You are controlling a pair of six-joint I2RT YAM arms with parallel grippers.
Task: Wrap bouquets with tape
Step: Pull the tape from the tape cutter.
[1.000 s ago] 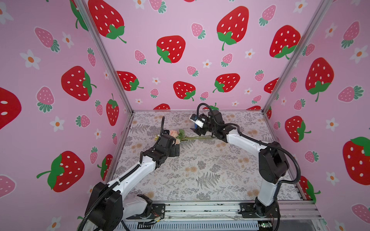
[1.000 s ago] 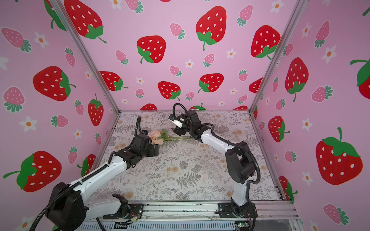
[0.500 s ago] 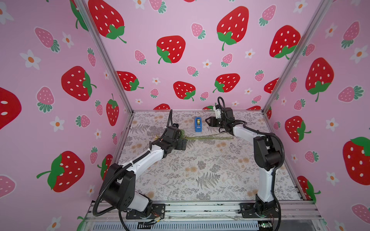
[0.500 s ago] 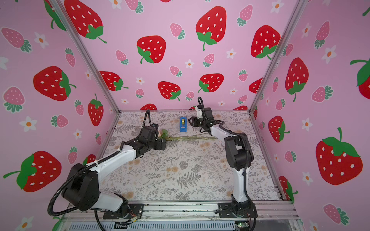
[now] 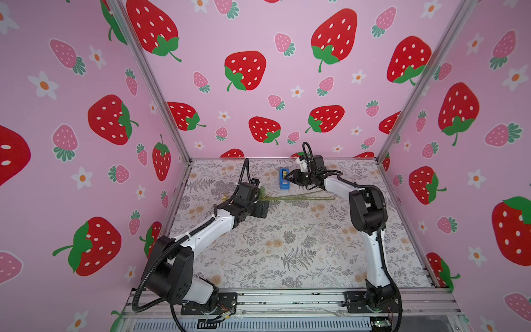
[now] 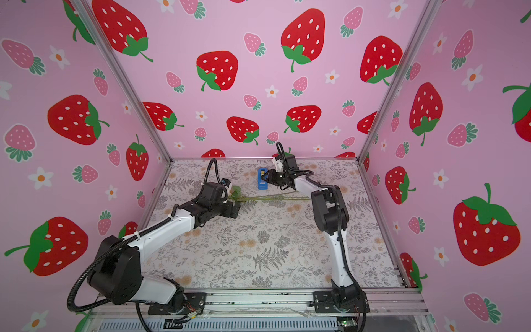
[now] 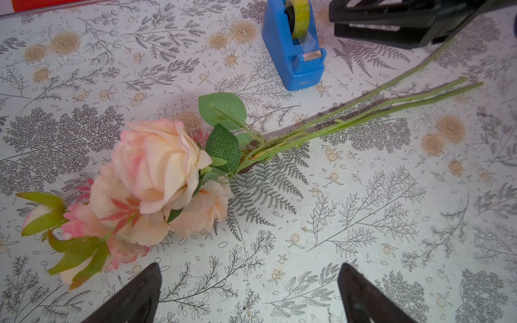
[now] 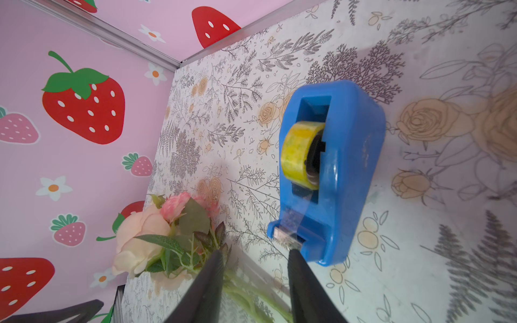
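Left gripper (image 7: 249, 265) wide, empty, by bouquet (image 5: 301, 197) lying mid-frame in a top view. Right gripper (image 8: 255, 251) half-open, empty gap; one fingertip at cutter end of tape (image 8: 349, 167).

My right gripper (image 8: 254, 253) has its jaws partly apart, one fingertip (image 8: 298, 271) at the cutter end of the blue tape dispenser (image 8: 352, 167), yellow roll (image 8: 300, 152) seated inside. The bouquet (image 8: 145, 237) lies near, flowers toward the strawberry wall (image 8: 84, 112).
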